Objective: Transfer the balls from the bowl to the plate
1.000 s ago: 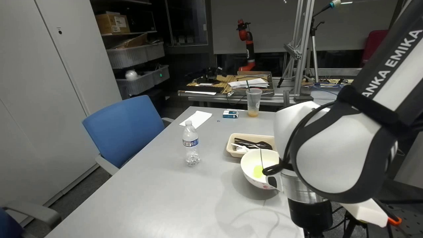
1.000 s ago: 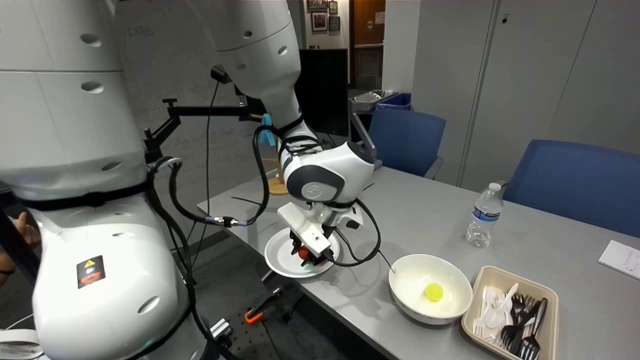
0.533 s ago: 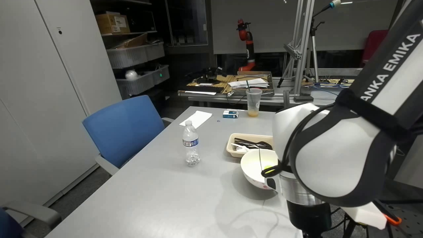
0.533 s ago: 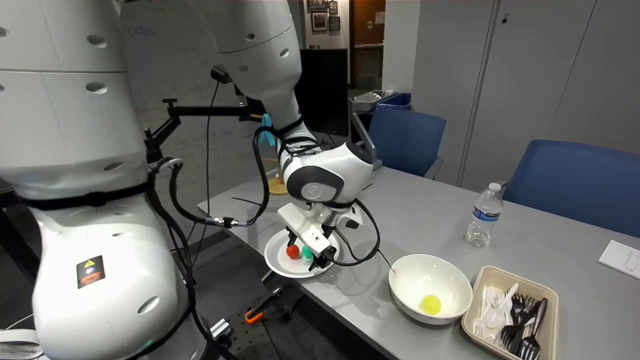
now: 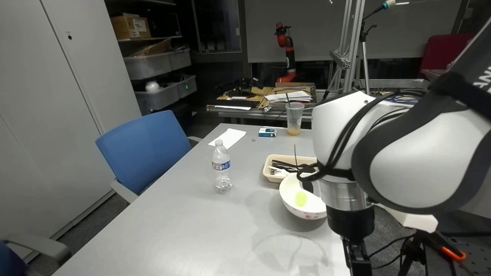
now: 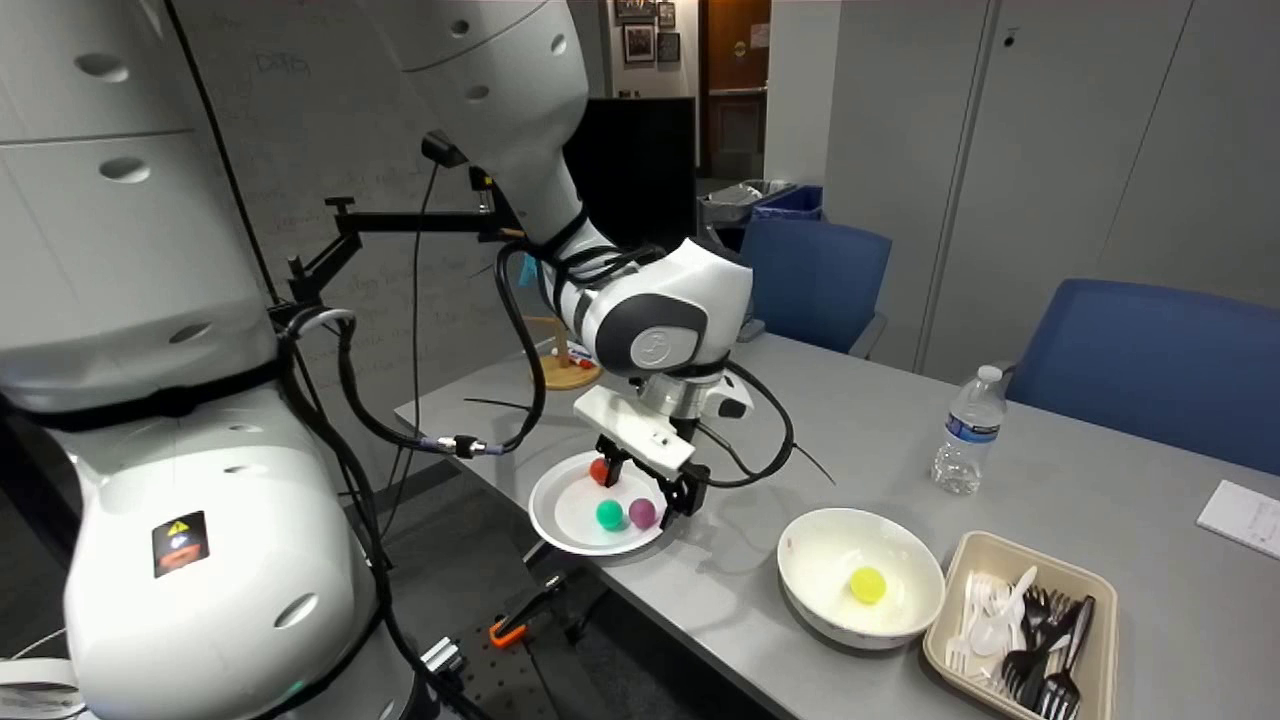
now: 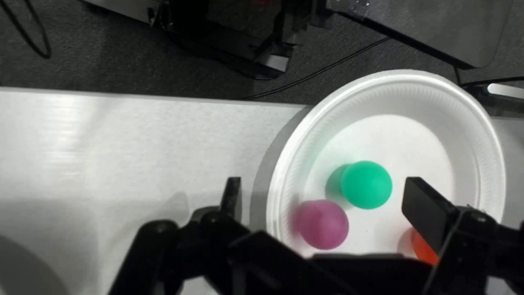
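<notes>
White plate point(image 7: 393, 139), one, at the edge of the grey counter point(image 6: 850, 440). Robot arm point(image 6: 655, 345), one; its jaws released — fingers point(image 7: 430, 215) spread wide, in the wrist view one above the plate, the other outside its rim. Green ball point(image 7: 366, 184), one, on the plate. Purple ball point(image 7: 323, 224), one, on the plate, just beside the green ball. Red ball point(image 6: 598, 471), one, on the plate, partly hidden by a finger in the wrist view — contact between the two cannot be told. White bowl point(image 6: 845, 540), one, on the counter, apart from the plate. Yellow ball point(image 6: 867, 585), one, in the bowl, visible in both exterior views. Tan tray point(image 6: 1103, 640), one, just beside the bowl on its side away from the plate, holding black and white cutlery point(image 6: 990, 635). Water bottle point(image 6: 968, 435), one, clear, blue-labelled, upright, well apart from the plate.
</notes>
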